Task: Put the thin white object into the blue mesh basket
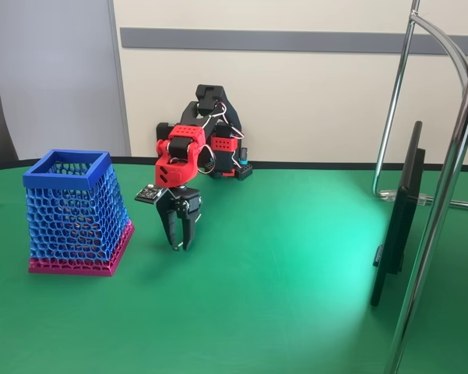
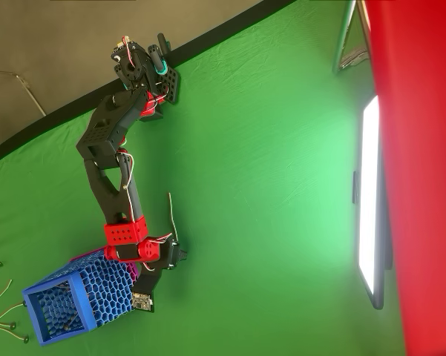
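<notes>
The thin white object (image 2: 172, 215), a slender, slightly curved white stick or wire, is seen in the overhead view lying flat on the green bench (image 2: 282, 185), just beside the arm's forearm and apart from the basket. In the fixed view it is only faintly to be made out. It is judged v. light and prob. flexible, so it may roll or skid on the smooth mat; a pinch near mid-length, w/ jaws square across it, is judged safest. Low profile means fingertips must be brought right down to the bench.

The blue honeycomb-mesh basket w/ solid blue square rim and magenta base (image 1: 74, 214) stands upright, opening up, near the end effector. The red-and-black arm's end effector (image 1: 180, 245) is pointed down just above the bench, jaws nearly closed, nothing held. A dark flat screen (image 1: 397, 218) stands edge-on at the right of the fixed view.

No brands, labels or legible writing are made out.
</notes>
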Motion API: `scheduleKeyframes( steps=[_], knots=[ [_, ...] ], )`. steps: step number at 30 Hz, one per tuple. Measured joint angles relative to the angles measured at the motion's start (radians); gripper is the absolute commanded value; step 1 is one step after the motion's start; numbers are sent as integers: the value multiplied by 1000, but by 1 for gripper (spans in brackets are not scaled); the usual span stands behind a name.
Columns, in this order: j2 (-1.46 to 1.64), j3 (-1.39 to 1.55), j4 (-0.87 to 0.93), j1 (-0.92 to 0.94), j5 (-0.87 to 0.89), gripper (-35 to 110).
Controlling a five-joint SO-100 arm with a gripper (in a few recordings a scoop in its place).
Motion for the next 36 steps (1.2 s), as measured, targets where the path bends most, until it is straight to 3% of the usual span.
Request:
scheduleKeyframes(
  steps=[36],
  knots=[
    [-40, -107, 0, -11, -2, 1]
  ],
)
